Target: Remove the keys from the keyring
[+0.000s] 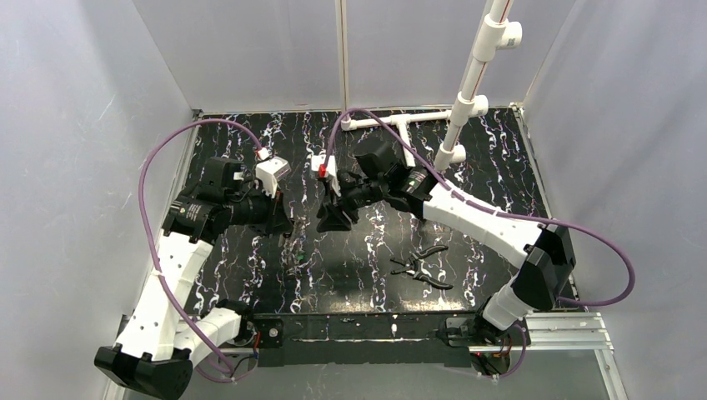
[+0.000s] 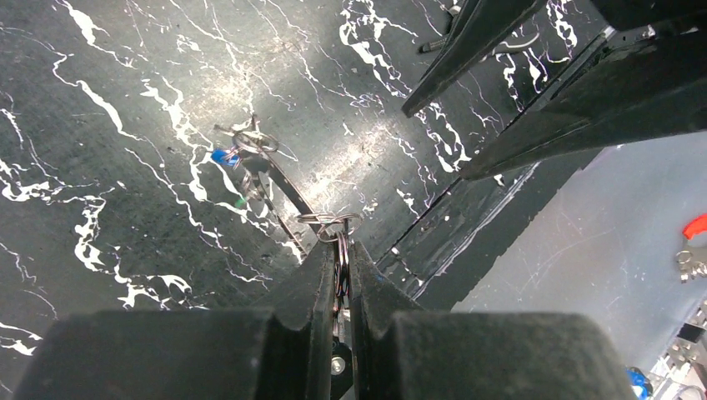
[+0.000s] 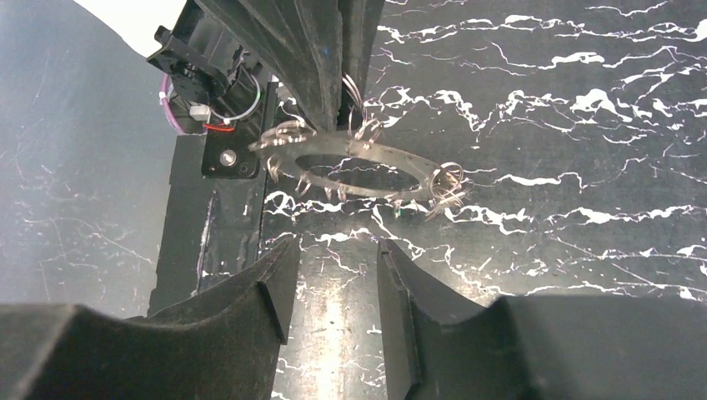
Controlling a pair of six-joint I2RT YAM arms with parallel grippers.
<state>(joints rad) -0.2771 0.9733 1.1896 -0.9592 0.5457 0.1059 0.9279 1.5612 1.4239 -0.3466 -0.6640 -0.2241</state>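
My left gripper (image 2: 339, 250) is shut on a thin silvery keyring (image 2: 333, 223) and holds it above the marbled table. The ring hangs on an open oval metal frame that carries several small rings. At the frame's far end sit the blue key head (image 2: 221, 156) and the green key head (image 2: 240, 202). In the right wrist view the left fingers (image 3: 321, 58) grip the keyring just above the frame. My right gripper (image 3: 333, 250) is open and empty, just short of the frame. In the top view the two grippers, left (image 1: 282, 227) and right (image 1: 333, 218), face each other.
Black-handled pliers (image 1: 421, 265) lie on the table to the right of centre. A white pipe frame (image 1: 467, 92) stands at the back right. Grey walls close in the table on three sides.
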